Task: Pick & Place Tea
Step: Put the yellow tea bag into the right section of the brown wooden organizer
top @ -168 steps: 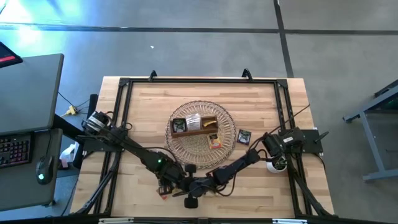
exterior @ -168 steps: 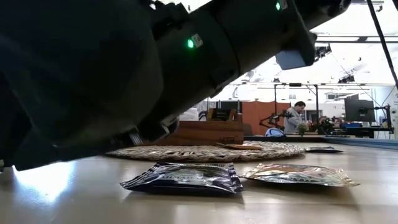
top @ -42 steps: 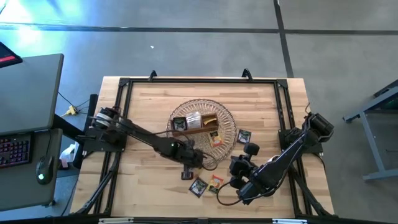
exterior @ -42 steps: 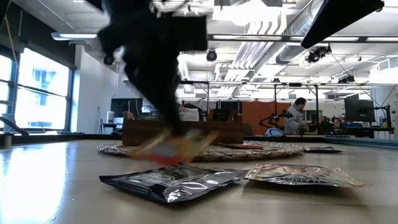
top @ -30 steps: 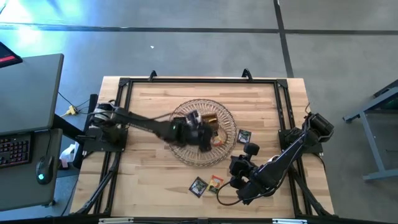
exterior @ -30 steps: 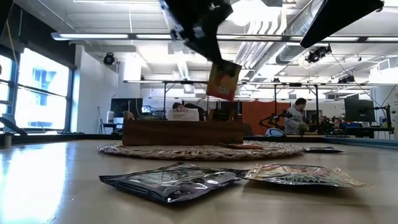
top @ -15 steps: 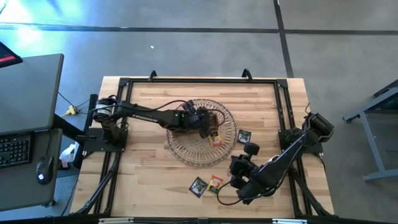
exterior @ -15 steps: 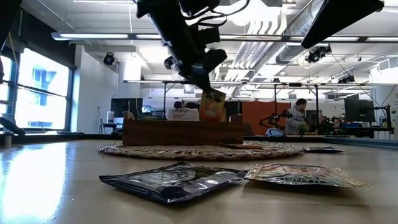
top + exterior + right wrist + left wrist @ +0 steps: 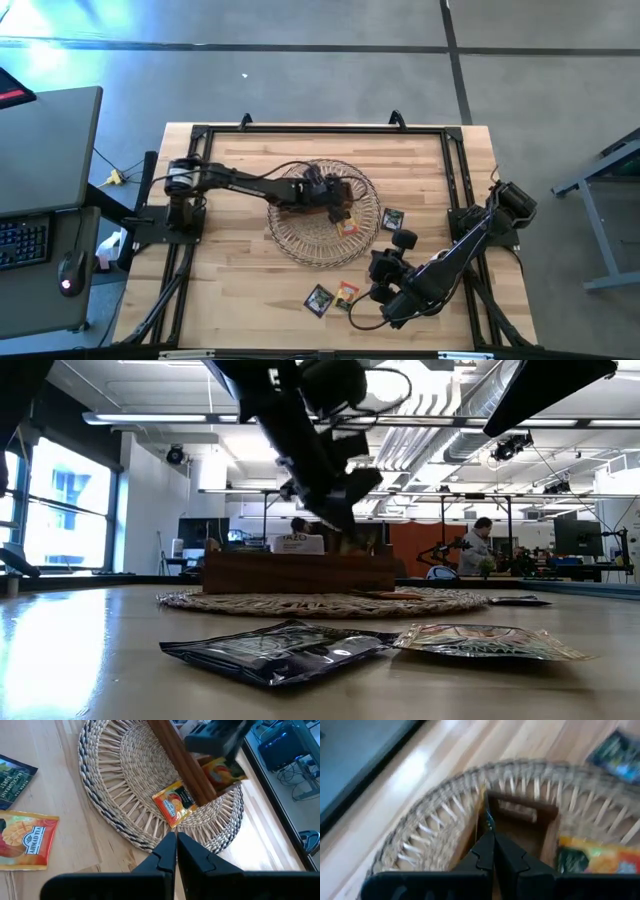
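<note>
Two grippers closed: left gripper pinching orange sachet over tray, lower than before; right gripper empty, 5 o'clock.

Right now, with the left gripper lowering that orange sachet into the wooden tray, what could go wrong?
1. The left gripper holds the orange tea sachet at the tray's end compartment; released askew, it could catch on the tray wall and tip out onto the wicker basket.
2. Another orange sachet already lies on the basket beside the tray.
3. The right gripper is shut and hovers just outside the basket rim; a left-arm retreat toward it could bring a collision.
</note>
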You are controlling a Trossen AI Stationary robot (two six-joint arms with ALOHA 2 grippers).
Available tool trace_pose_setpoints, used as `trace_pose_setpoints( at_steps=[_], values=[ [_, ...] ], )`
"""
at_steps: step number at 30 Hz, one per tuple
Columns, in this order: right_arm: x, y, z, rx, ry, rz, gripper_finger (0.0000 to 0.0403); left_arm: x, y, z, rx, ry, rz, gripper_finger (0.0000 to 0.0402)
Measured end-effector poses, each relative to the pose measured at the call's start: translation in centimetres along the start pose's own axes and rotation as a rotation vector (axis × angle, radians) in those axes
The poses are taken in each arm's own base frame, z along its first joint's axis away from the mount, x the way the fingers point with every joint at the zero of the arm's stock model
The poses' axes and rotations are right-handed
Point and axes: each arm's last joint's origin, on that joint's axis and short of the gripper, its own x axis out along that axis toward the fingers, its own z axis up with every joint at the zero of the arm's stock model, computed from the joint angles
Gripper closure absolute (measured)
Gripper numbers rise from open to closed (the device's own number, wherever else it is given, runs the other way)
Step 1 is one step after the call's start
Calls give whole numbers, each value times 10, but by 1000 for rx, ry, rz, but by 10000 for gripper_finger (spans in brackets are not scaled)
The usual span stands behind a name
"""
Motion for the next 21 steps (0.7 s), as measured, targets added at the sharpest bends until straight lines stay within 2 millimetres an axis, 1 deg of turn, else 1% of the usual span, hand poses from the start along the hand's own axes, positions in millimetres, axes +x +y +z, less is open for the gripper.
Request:
trace_pose_setpoints(
  at_steps=[3, 8, 11, 15, 21],
  values=[
    [0, 0, 0, 0, 0, 0, 391, 8, -3, -7, 15, 25, 6, 401],
    [0, 0, 0, 0, 0, 0, 391, 8, -3, -7, 38, 32, -5, 400],
    [0, 0, 0, 3, -3, 1, 391, 8, -3, -8, 47, 36, -4, 391],
    [0, 1, 1, 9, -7, 4, 391, 8, -3, -8, 84, 35, 9, 362],
    [0, 2, 2, 22, -34, -2, 391, 8, -1, -8, 99, 23, 66, 300]
  ],
)
